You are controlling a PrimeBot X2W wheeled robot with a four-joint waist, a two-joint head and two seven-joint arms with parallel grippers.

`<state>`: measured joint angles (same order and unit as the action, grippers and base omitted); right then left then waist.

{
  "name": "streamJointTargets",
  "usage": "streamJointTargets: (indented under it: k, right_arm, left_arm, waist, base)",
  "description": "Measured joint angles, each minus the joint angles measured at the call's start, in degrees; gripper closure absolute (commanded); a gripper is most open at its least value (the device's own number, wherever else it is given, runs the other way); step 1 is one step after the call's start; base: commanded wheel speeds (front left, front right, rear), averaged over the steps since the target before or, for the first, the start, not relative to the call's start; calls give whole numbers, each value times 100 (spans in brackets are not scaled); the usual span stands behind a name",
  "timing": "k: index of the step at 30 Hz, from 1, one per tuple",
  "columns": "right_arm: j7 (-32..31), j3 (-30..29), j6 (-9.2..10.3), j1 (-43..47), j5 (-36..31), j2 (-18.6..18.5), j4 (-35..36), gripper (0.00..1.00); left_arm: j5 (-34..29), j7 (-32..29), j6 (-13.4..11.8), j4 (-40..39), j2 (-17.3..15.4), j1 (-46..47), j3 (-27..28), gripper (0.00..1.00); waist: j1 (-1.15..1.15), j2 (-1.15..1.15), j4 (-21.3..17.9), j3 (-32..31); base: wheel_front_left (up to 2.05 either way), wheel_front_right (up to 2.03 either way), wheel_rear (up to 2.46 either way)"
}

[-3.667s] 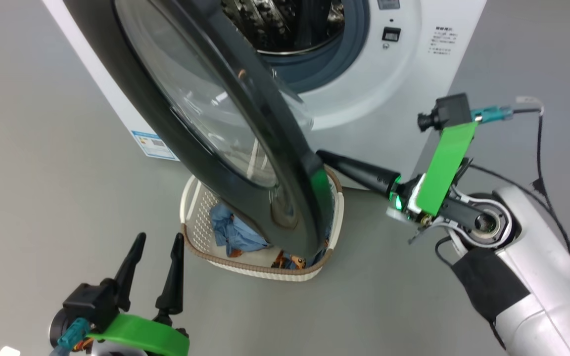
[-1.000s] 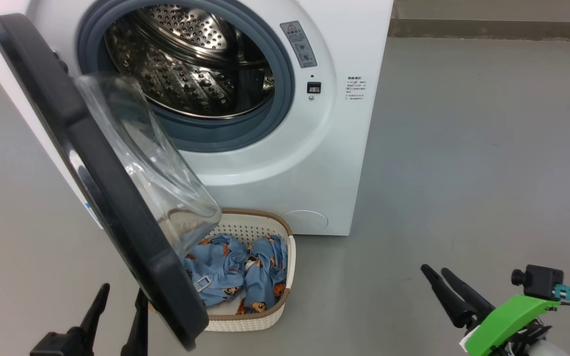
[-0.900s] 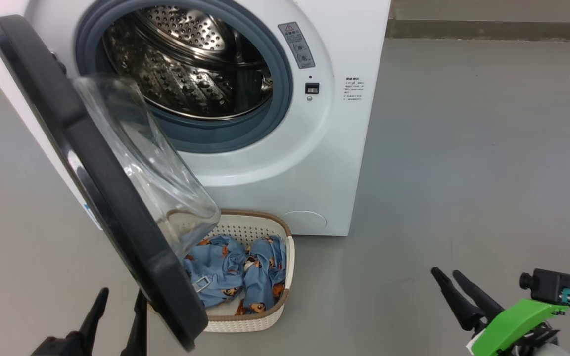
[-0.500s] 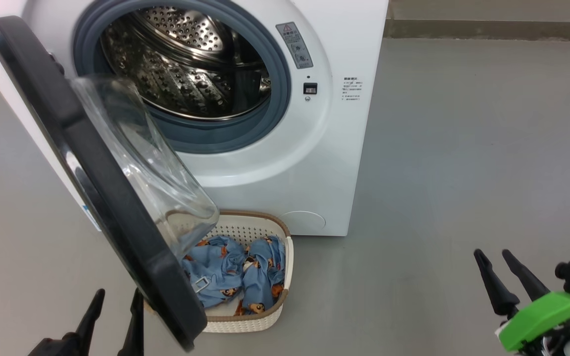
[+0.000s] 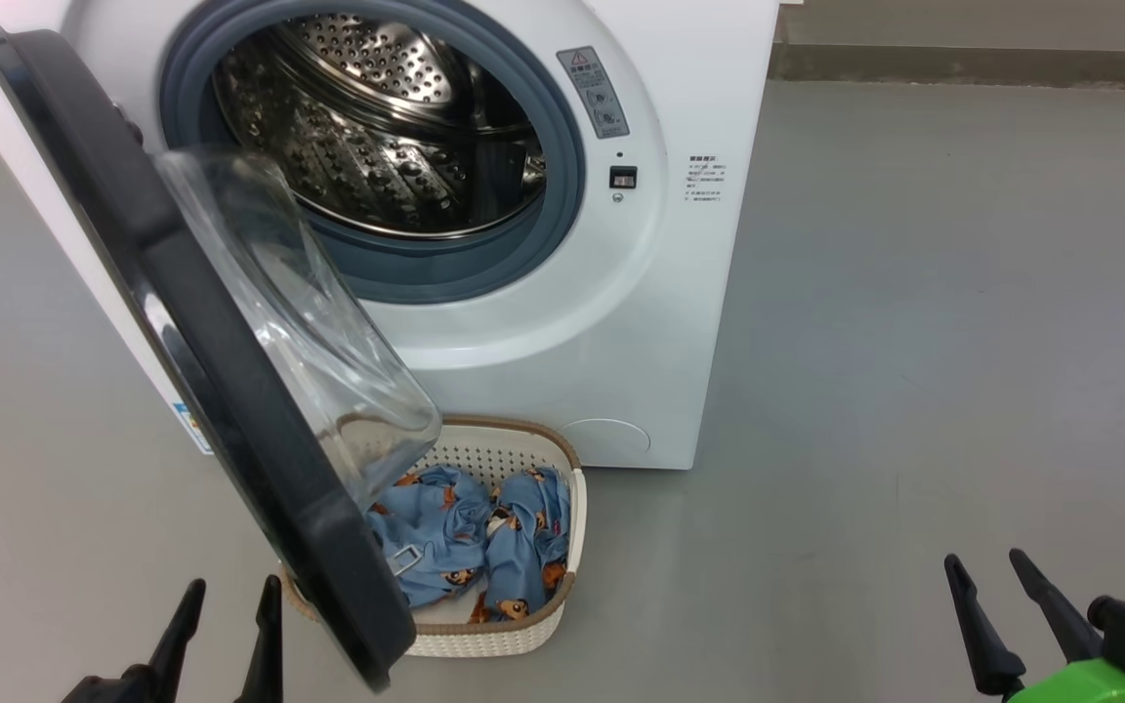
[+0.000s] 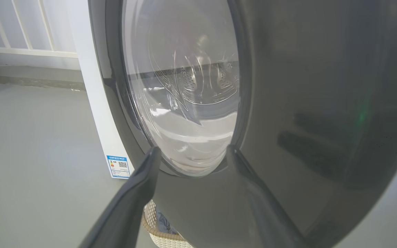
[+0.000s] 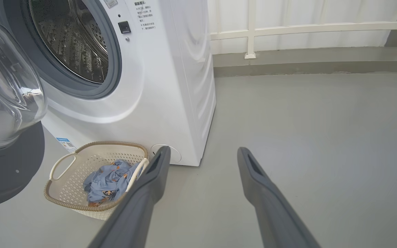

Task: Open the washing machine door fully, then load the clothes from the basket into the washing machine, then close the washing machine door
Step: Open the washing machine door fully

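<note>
The white washing machine stands ahead with its steel drum exposed. Its black washing machine door hangs swung out to the left, glass bowl facing the drum. Below it the cream basket sits on the floor holding the light blue bear-print clothes; the door covers the basket's left part. My left gripper is open at the lower left, just outside the door. My right gripper is open at the lower right, well clear of the basket, with nothing between its fingers.
Grey floor stretches to the right of the machine. A white railing and a low kerb run along the back wall. A blue label marks the machine's lower left corner.
Since the oldest frame the door has swung from half shut to wide open. Over the last second my right gripper has drawn back to the lower right; the camera shifted slightly.
</note>
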<state>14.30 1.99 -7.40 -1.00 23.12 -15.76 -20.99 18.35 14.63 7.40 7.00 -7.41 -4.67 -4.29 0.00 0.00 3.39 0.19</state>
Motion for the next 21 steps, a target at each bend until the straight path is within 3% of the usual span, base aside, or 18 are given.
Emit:
streamJointTargets:
  k: [11,19,20,21]
  right_arm:
    - [0,-253,0,493,-911,378,176,0]
    - [0,-312,0,591,-1000,497,192,0]
    - [0,-324,0,591,-1003,497,200,0]
    - [0,-328,0,591,-1003,495,205,0]
  left_arm:
    - [0,0,0,1,47,-2,19,0]
    - [0,0,0,2,80,-5,68,0]
    - [0,1,0,3,86,-5,78,13]
    - [1,1,0,10,96,-5,92,52]
  waist:
    - [0,0,53,-12]
    - [0,0,53,-21]
    - [0,0,54,-23]
    - [0,0,57,-26]
  base:
    - [0,0,0]
    - [0,0,0]
    - [0,0,0]
    - [0,0,0]
